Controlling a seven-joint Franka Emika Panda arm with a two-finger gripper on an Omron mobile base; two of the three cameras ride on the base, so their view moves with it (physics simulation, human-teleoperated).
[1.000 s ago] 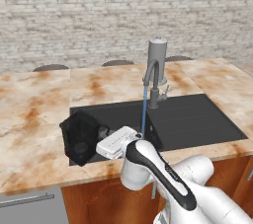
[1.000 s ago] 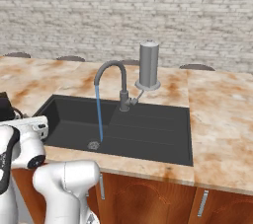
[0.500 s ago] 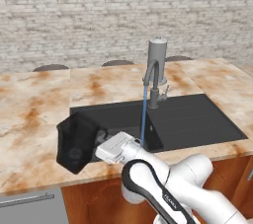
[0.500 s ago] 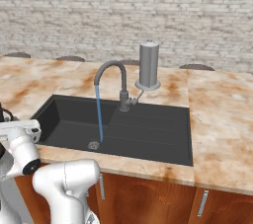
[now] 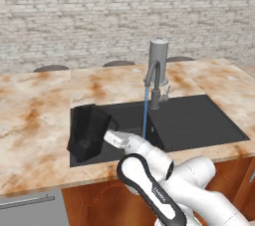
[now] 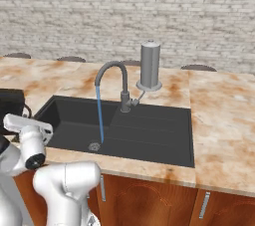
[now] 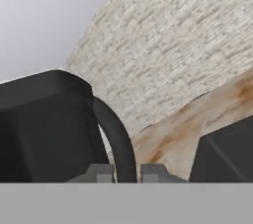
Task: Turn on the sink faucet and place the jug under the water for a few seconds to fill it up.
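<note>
The claw (image 7: pixel 127 172) is pinched on the thin loop handle (image 7: pixel 114 136) of the jug (image 5: pixel 88 132), which is held tilted over the left end of the sink (image 5: pixel 199 120). The sink faucet (image 5: pixel 154 83) is judged already on: the water (image 5: pixel 145 113) is seen falling to the drain. The jug is beside the stream, not under it; filling is left.

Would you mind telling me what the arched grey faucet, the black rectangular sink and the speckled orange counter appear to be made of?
Arched grey faucet: probably brushed metal, even grey with a soft sheen. Black rectangular sink: matte, perhaps composite or enamelled; no glare. Speckled orange counter: looks like polished stone, with mottled veining.
</note>
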